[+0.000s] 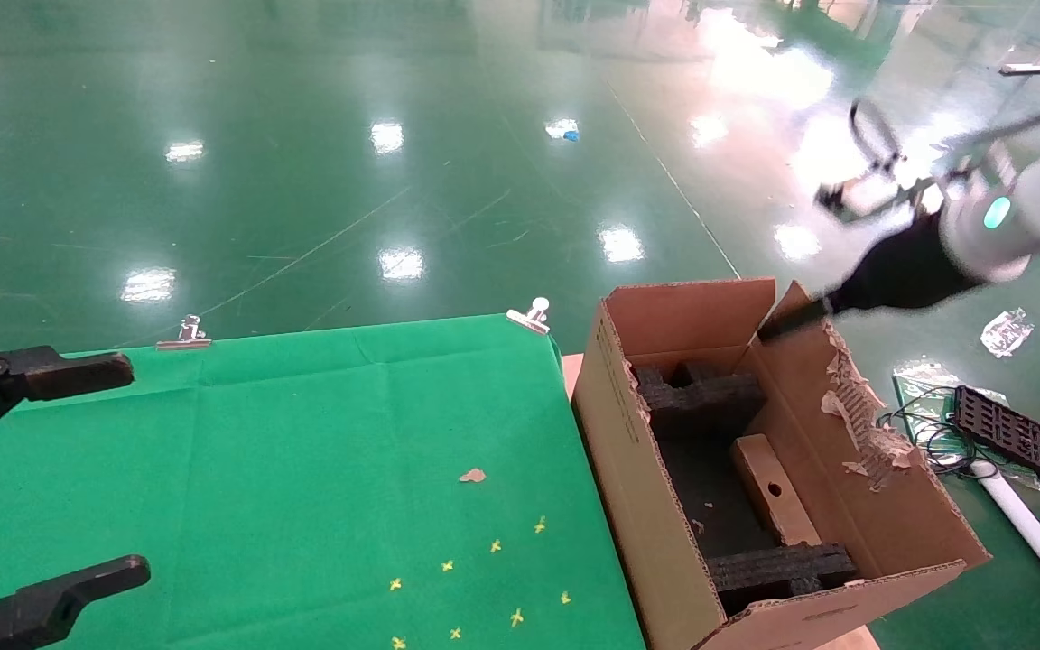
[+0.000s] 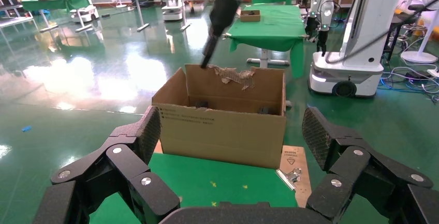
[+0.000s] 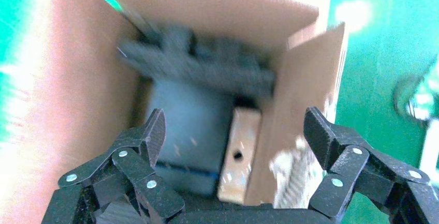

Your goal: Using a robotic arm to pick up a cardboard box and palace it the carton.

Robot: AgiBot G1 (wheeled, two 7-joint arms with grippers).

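Above the carton, right hand spread wide, empty; cardboard box inside.

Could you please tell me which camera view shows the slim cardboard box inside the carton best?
The head view: the cardboard box stands on edge inside the carton, sharp, its round hole showing. The right wrist view shows the box blurred, between the open right gripper's fingers. In the left wrist view the carton's wall hides it.
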